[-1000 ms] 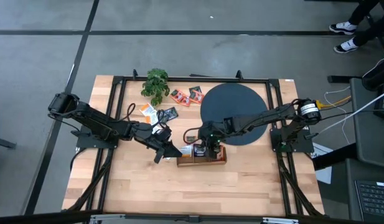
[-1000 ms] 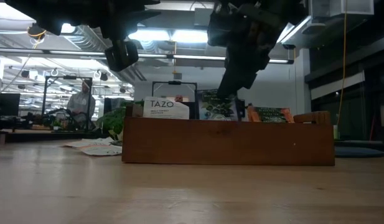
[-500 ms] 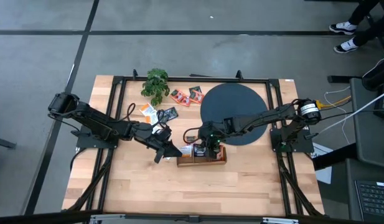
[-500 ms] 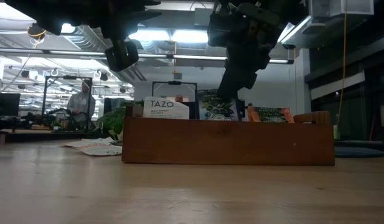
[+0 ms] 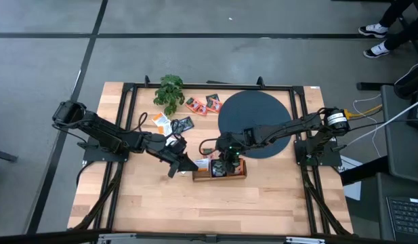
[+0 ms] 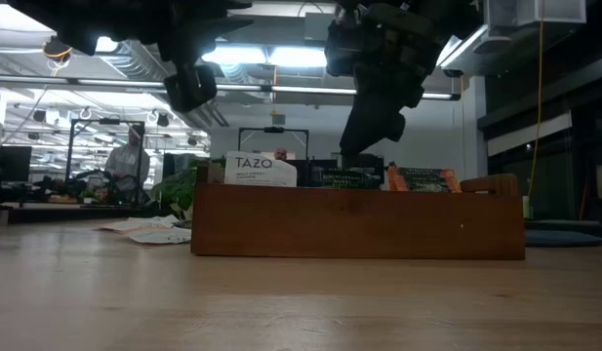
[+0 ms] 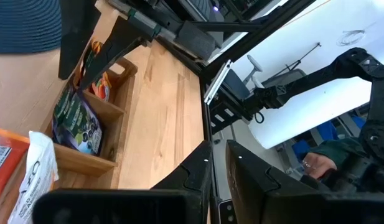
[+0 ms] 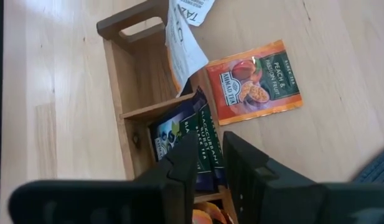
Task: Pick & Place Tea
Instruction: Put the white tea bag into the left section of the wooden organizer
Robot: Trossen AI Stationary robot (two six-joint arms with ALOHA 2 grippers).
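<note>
A wooden box (image 5: 219, 173) with compartments lies on the table. A dark teal tea packet (image 8: 179, 134) stands in its middle compartment, low behind the wall (image 6: 349, 176). A white TAZO packet (image 6: 260, 168) leans in the left compartment and an orange one (image 6: 418, 178) sits in the right one. My right gripper (image 8: 209, 165) hovers just above the dark packet, open by a narrow gap, with nothing between its fingers. My left gripper (image 5: 188, 165) hangs shut beside the box's left end. An orange-red packet (image 8: 254, 81) lies flat on the table behind the box.
Several loose packets (image 5: 195, 105) lie near the table's far edge, with at least three more (image 5: 171, 123) to their left. The black disc (image 5: 253, 115) sits at far right and a small green plant (image 5: 169, 91) at far left. Bare wood stretches along the near side. A person (image 6: 135, 161) stands far off.
The dark teal packet stood tall against my right gripper's fingers a second ago. It has dropped down into the box's middle compartment, so only its top edge shows above the wall. Both arms have stayed about where they were.
</note>
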